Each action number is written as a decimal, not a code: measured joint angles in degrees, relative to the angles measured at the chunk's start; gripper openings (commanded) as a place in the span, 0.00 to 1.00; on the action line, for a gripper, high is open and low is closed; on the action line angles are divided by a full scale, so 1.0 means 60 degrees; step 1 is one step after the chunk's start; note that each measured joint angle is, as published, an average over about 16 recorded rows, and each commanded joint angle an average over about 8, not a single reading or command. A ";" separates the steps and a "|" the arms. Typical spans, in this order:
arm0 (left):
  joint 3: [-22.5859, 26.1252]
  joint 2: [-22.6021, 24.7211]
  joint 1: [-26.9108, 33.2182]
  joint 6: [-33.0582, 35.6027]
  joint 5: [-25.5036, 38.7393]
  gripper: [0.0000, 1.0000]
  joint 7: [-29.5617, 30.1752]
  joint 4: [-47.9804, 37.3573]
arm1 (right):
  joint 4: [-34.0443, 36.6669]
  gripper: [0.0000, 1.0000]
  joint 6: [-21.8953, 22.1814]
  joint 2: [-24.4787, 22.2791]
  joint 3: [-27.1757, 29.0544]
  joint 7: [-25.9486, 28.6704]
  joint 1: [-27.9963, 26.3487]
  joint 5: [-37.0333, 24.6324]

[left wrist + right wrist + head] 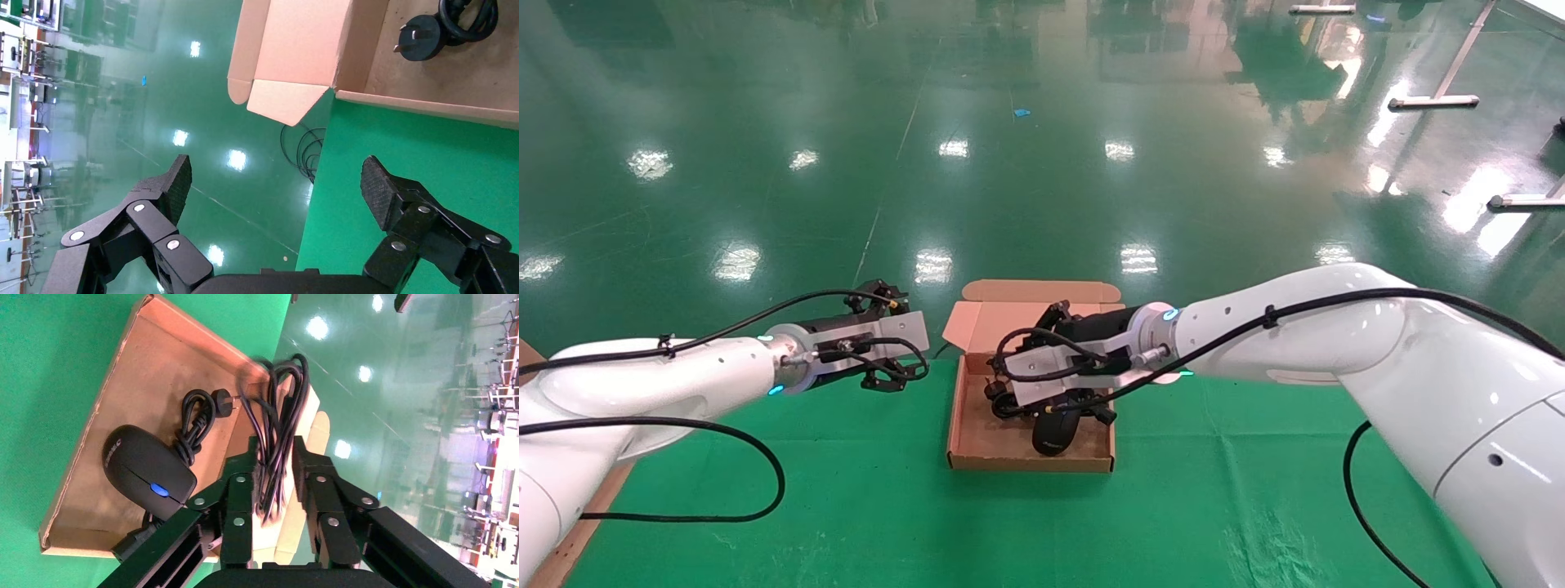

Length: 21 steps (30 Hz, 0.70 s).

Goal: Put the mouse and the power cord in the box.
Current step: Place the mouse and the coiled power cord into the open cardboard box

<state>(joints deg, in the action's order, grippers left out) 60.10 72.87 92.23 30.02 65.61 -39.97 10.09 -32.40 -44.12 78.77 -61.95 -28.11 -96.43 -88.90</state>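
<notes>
A green cloth (1214,490) covers the table at lower frame, glossy floor beyond. The mouse (147,468) already lies in the box (977,445) at centre; the right gripper (272,478), opening to let go of a thin black cable, hovers over it with free room above, release under way. Centre-left, the left gripper (275,184) idles, jaws spread

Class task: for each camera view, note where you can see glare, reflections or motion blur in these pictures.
Head view: bright lamp glare dots the glossy green floor. Left wrist view: the same reflections shine beyond the open left gripper. Right wrist view: the thin cable being released by the right gripper looks smeared near the box wall; the mouse stays sharp.
</notes>
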 measured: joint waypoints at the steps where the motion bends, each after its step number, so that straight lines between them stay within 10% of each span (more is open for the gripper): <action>1: 0.0004 0.0002 -0.0001 -0.0003 0.0004 1.00 0.0008 0.0005 | 0.0007 1.00 -0.0015 0.0000 0.0018 -0.0008 -0.0007 -0.0005; 21: -0.1016 -0.0891 -0.0736 0.1292 -0.0522 1.00 0.1261 0.1554 | -0.0975 1.00 -0.1154 -0.1082 0.1282 0.0902 0.0797 0.1116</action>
<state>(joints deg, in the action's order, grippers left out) 54.00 67.53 87.82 37.78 62.47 -32.41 19.41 -38.25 -51.04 72.28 -54.25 -22.70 -91.65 -82.21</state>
